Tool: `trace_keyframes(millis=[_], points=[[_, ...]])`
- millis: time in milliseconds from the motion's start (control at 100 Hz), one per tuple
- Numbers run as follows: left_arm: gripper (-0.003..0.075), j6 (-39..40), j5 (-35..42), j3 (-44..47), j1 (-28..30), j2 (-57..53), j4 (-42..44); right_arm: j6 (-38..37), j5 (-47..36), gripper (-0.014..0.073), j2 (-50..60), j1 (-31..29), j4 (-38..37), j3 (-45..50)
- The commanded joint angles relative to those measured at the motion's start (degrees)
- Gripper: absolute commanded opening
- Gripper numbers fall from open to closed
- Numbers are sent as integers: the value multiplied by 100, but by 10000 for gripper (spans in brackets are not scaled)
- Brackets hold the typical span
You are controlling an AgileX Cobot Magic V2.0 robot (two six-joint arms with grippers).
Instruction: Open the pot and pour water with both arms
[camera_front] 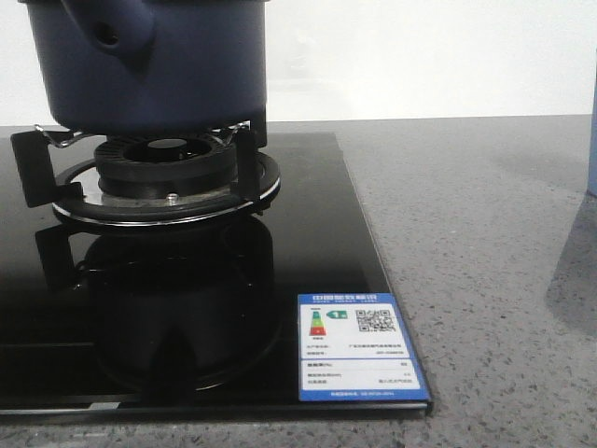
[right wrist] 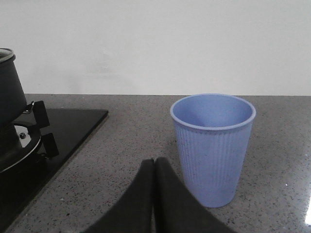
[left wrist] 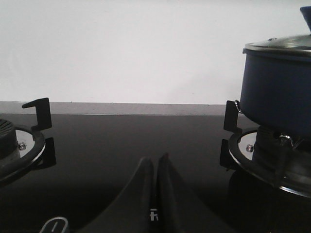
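Bearing a QR-coded energy label (camera_front: 362,347), hob (camera_front: 187,271) under pot (camera_front: 149,61), both grippers pinched together, empty.

Pot (camera_front: 177,70): dark navy blue. Cup (right wrist: 213,148): pale blue, vertically ribbed. Hob (camera_front: 308,224): glossy black. Countertop (camera_front: 485,280): grey, speckled.

We see the pot (camera_front: 149,65): matt navy sides, shiny metal-rimmed lid (left wrist: 284,46) | hob (camera_front: 308,233): glossy black glass | burner ring (camera_front: 168,201): polished metal | countertop (camera_front: 485,280): speckled grey stone | cup (right wrist: 213,148): ribbed matt blue plastic
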State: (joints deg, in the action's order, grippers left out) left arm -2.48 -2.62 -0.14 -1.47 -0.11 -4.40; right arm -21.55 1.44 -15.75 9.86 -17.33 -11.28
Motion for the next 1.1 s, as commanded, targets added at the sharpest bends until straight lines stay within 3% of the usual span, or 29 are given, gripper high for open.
trace_keyframes(millis=[0, 1090], points=[[-16, 74, 397, 98, -48, -158, 23, 4, -426, -50, -31, -5, -60, -145], [-16, 74, 193, 89, -61, -146, -45, 4, -426, -50, -31, -5, -60, -145]])
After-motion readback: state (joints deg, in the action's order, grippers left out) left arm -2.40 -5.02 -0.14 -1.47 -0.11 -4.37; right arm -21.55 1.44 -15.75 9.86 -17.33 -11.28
